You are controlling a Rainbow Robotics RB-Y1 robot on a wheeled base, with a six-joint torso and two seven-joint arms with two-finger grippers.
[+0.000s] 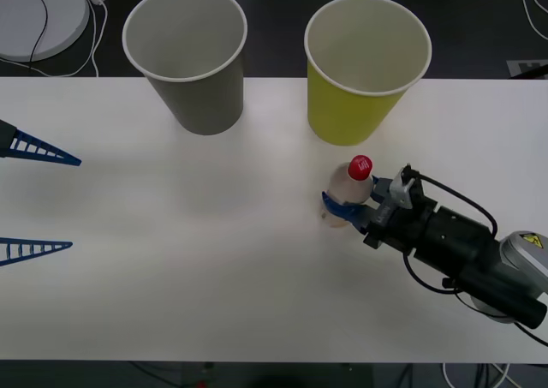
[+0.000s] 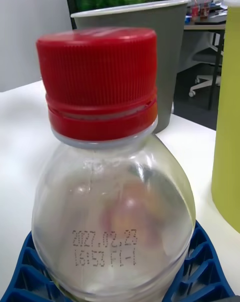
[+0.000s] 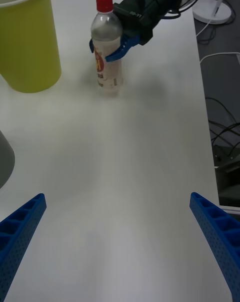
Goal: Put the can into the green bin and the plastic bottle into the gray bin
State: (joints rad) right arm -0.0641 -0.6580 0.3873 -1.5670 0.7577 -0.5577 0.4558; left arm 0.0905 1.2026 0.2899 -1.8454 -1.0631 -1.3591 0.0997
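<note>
The right hand (image 1: 349, 205) pinches the bottle (image 1: 350, 191), right of the frame's middle, just below the green bin (image 1: 364, 84). The left hand (image 1: 38, 201) is spread wide at the left edge.

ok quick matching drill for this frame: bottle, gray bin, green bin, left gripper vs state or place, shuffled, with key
Column 1:
1. plastic bottle
2. gray bin
3. green bin
4. left gripper

Column 2:
A. open, at the table's left edge, holding nothing
B. far side of the table, toward the robot's left
C. upright on the table, right gripper shut around it
D. far side of the table, just behind the bottle

Pairs: 1-C, 2-B, 3-D, 4-A
</note>
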